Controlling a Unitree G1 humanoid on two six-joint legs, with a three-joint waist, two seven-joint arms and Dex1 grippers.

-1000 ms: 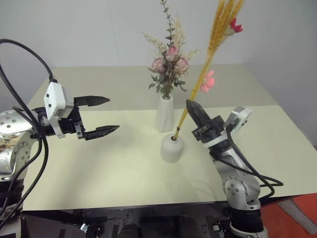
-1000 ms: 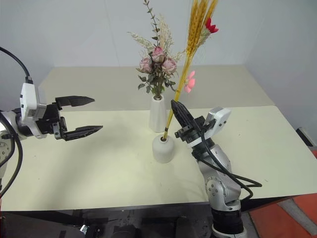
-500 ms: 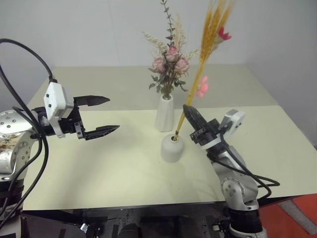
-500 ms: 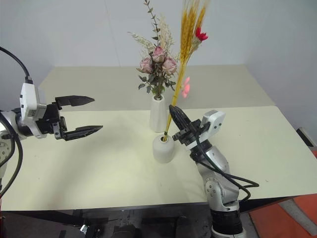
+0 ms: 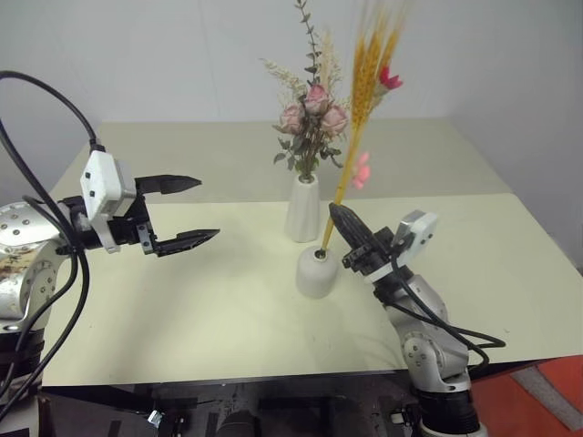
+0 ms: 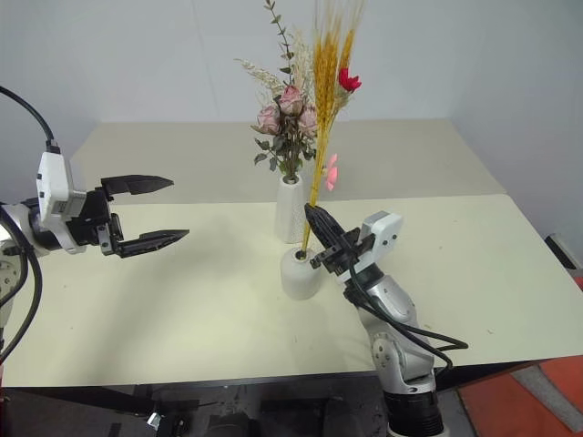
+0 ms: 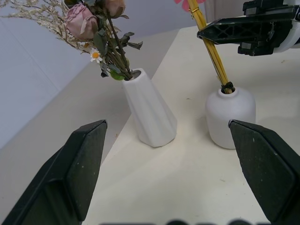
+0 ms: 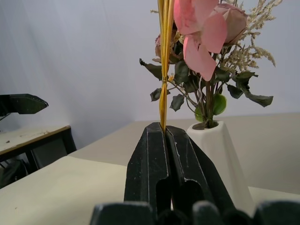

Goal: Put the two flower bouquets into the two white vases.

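The right claw (image 5: 339,221) is clamped tight on the golden stems of the dried-grass bunch (image 5: 364,100), just above the squat vase (image 5: 316,271). The left claw (image 5: 187,211) hangs wide apart and empty, well to the left of the squat vase. Compared with a second ago, the grass bunch has swung from a strong rightward lean to nearly upright, and the right claw has come closer to the squat vase. The bunch's stem foot sits in that vase's mouth, its long axis rising steeply, tips up. The pink roses (image 5: 312,114) stand upright in the tall vase (image 5: 303,208) just behind the squat vase on the desk (image 5: 200,300).
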